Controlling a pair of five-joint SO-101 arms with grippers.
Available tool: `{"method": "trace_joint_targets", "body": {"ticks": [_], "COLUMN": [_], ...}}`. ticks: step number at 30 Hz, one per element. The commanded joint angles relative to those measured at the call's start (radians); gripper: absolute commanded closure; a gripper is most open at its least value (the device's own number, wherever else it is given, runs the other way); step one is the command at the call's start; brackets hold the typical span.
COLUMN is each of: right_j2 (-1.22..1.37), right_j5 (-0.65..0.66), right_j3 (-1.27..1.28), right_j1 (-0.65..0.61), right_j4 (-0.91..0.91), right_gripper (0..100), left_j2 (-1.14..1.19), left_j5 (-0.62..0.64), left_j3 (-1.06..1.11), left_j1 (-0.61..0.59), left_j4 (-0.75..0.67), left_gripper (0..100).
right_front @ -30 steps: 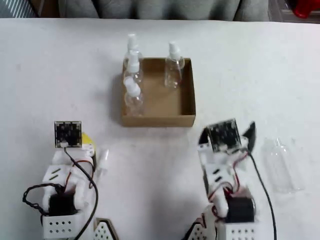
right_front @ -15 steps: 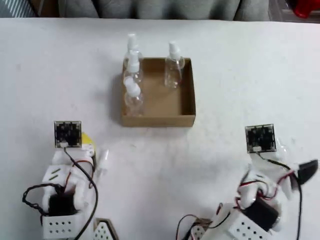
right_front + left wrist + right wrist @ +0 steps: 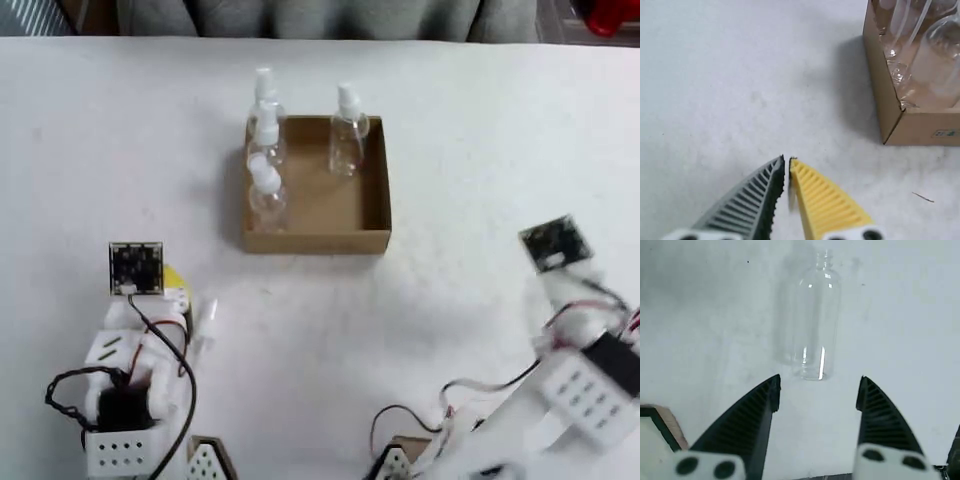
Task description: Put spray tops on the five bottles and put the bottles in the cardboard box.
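While the left claw [image 3: 787, 161] sat closed near the cardboard box [image 3: 376, 200] holding four spray-topped bottles [image 3: 266, 188], the right claw [image 3: 819, 380] gaped facing a topless bottle [image 3: 816, 315] lying on the table [image 3: 120, 130].

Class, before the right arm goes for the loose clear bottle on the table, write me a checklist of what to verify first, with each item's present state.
1. Right gripper open: ok.
2. Clear plastic bottle lying on its side in line ahead of that gripper: ok.
3. That bottle capped: not ok, its neck is bare.
4. Left gripper holding the white spray top: not ok, it is shut on nothing and the top lies beside that arm.
5. Free floor in the brown cardboard box: ok, beside the four capped clear bottles.
6. Right gripper low enough to grasp: cannot tell.
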Motion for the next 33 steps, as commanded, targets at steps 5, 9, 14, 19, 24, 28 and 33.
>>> {"method": "trace_joint_targets", "body": {"ticks": [5,9,14,19,24,28,33], "right_j2": [0.352,0.46,0.55,0.573,0.576,0.593,0.728], "right_j5": [0.143,0.147,0.141,0.069,0.068,0.029,0.012], "right_j3": [-0.281,-0.305,-0.31,-0.31,-0.308,-0.302,-0.313], "right_j1": [0.005,-0.007,-0.058,-0.113,-0.122,-0.113,-0.125], "right_j4": [0.053,0.007,-0.007,-0.071,-0.099,-0.147,-0.18], "right_gripper": [78.7,78.6,78.2,67.1,66.1,65.9,65.9], "left_j2": [-0.01,-0.01,-0.01,-0.01,-0.01,-0.01,-0.01], "left_j5": [-0.008,-0.008,-0.008,-0.008,-0.008,-0.008,-0.008], "left_j3": [-0.002,-0.002,-0.002,-0.002,-0.002,-0.002,-0.002], "left_j1": [0.002,0.002,0.002,0.002,0.002,0.002,0.002], "left_j4": [-0.006,-0.006,-0.006,-0.006,-0.006,-0.006,-0.006], "left_gripper": [98,98,98,98,98,98,98]}}
